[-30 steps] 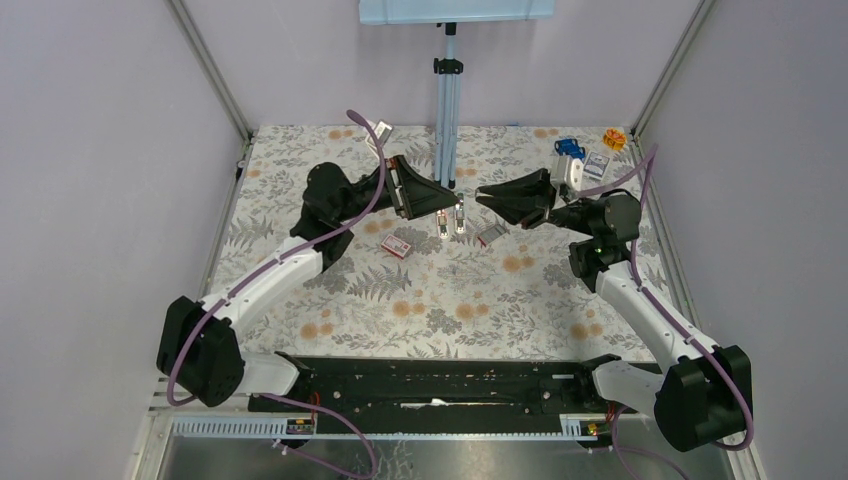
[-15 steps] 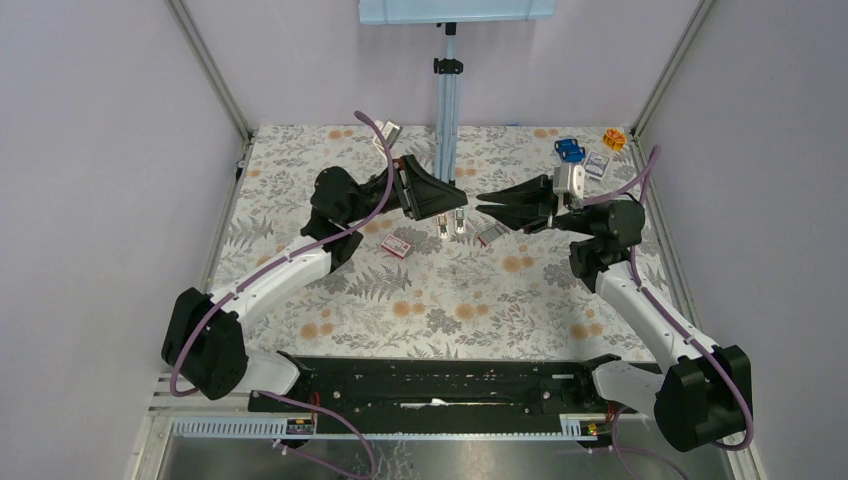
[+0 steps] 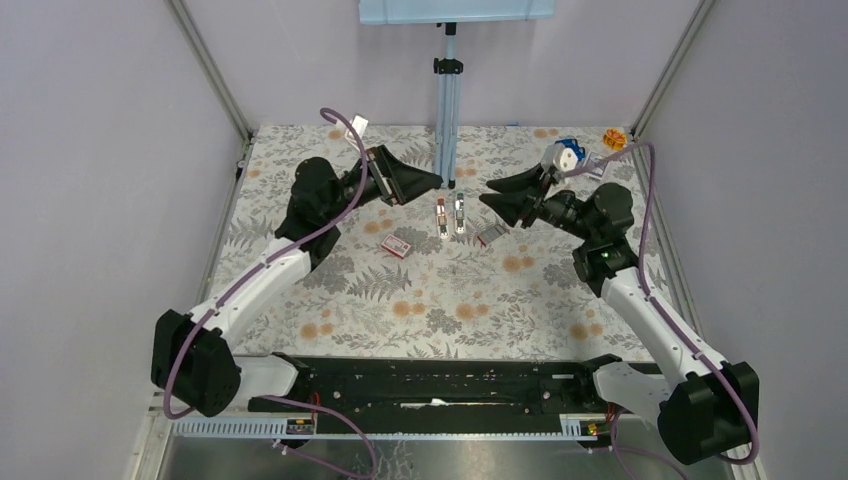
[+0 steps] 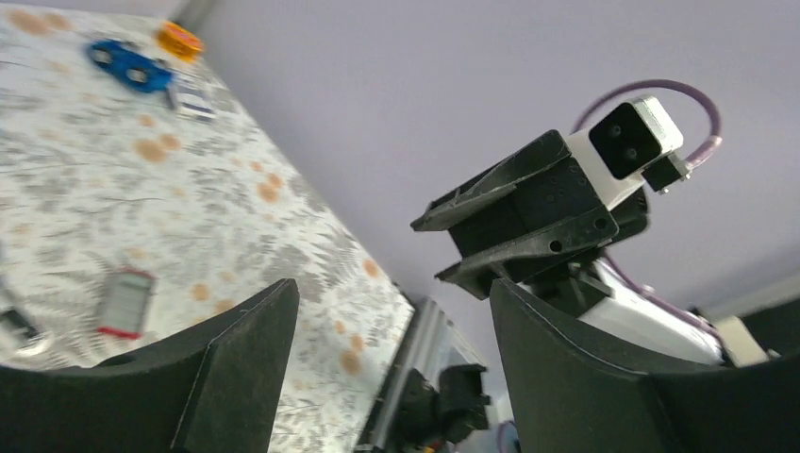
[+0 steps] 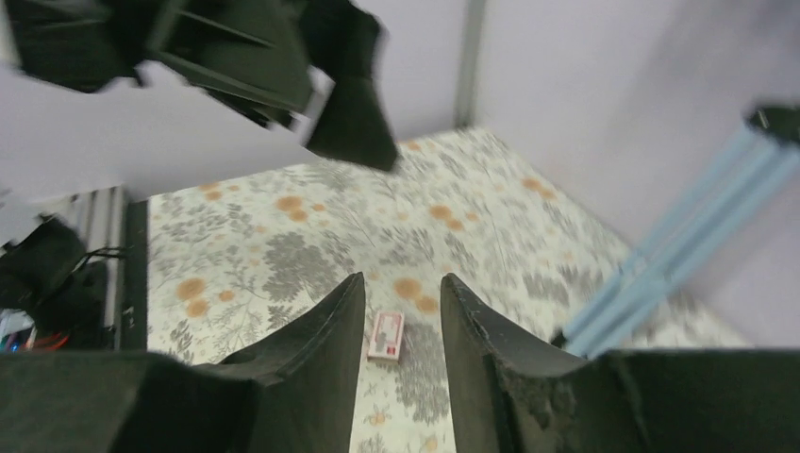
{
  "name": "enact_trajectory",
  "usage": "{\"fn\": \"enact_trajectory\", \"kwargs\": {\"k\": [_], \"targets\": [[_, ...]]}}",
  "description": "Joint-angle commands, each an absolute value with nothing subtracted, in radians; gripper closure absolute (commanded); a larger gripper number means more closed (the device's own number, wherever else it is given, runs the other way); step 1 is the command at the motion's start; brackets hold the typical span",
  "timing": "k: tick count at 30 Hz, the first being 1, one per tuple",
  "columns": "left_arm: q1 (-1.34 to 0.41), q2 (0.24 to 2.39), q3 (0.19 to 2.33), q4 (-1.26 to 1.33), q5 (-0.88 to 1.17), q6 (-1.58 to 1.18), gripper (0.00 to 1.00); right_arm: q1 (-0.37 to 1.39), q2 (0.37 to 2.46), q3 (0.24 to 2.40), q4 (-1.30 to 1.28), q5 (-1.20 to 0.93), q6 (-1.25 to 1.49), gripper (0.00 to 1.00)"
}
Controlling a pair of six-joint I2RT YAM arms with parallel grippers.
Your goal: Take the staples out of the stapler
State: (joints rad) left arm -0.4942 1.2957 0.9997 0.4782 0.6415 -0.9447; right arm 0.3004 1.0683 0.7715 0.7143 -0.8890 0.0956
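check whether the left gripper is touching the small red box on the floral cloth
Apart. The top external view shows bare floral cloth between the open left gripper and the small red box.

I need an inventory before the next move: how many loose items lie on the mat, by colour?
Red box: 1
Grey box: 1
Silvery stapler pieces: 2
Blue item: 1
Orange item: 1
White-and-blue packet: 1
Total: 7
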Motion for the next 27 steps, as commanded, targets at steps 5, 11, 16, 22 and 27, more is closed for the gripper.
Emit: {"fn": "enact_trajectory", "kwargs": {"k": [5, 11, 16, 22, 27], "targets": [[-0.427, 1.247, 0.987, 0.28, 0.561, -0.776, 0.2, 0.301, 1.045, 0.861, 0.168, -0.461, 0.118, 0.55], [-0.425, 1.272, 0.989, 0.271, 0.563, -0.766, 0.2, 0.301, 1.078, 0.925, -0.079, -0.226, 0.221, 0.52], [-0.425, 1.285, 1.007, 0.235, 0.552, -0.732, 0.2, 0.301, 1.145, 1.002, -0.233, -0.135, 0.27, 0.5], [-0.414, 1.288, 1.014, 0.191, 0.524, -0.699, 0.15, 0.301, 1.204, 1.062, -0.332, -0.101, 0.32, 0.49], [-0.385, 1.296, 1.012, 0.154, 0.483, -0.683, 0.11, 0.301, 1.208, 1.066, -0.373, -0.077, 0.356, 0.48]]}}
